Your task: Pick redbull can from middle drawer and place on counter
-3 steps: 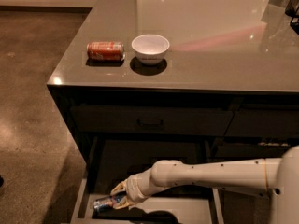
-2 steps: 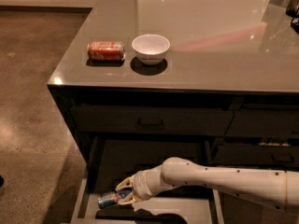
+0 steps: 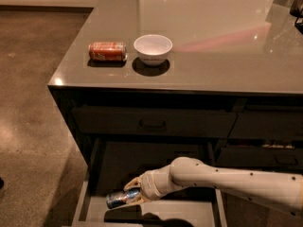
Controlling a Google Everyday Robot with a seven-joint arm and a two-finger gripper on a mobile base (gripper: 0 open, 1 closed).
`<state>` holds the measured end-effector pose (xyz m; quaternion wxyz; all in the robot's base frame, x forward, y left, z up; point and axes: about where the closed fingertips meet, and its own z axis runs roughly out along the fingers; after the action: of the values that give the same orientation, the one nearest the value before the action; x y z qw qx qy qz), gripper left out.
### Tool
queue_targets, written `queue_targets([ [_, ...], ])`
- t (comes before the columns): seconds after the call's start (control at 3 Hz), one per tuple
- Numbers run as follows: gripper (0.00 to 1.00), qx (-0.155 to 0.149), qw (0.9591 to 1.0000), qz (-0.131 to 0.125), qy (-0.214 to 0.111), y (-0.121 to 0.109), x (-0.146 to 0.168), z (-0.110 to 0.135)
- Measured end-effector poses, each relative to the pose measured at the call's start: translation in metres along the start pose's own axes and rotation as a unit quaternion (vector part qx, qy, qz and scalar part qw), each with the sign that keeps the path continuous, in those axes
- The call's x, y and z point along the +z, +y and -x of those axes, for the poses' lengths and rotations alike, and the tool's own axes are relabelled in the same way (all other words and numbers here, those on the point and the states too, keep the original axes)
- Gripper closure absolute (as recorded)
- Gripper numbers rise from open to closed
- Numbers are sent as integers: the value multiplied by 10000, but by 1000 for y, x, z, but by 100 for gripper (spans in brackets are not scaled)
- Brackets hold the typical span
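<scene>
redbull can point(image 3: 115, 200) lying sideways, gripped by end effector point(image 3: 132, 195), low over middle drawer point(image 3: 189, 214) floor

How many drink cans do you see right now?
2. The orange-red soda can lies on its side on the counter, left of the white bowl. The redbull can is held in the end effector over the open middle drawer. More may hide deeper inside.

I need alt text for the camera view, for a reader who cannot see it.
A white robot arm reaches into an open drawer under a grey counter, its pincer shut on a silver and blue can. On the counter, an orange-red can lies on its side beside a white bowl.
</scene>
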<state>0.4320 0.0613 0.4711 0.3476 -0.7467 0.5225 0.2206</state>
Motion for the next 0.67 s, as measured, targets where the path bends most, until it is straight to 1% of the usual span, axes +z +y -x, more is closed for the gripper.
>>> queue_targets([
  [0.33,100,126,9989,355,272,8,21,-18],
  [0.67,82,254,9962,697,448,16,42,-32],
])
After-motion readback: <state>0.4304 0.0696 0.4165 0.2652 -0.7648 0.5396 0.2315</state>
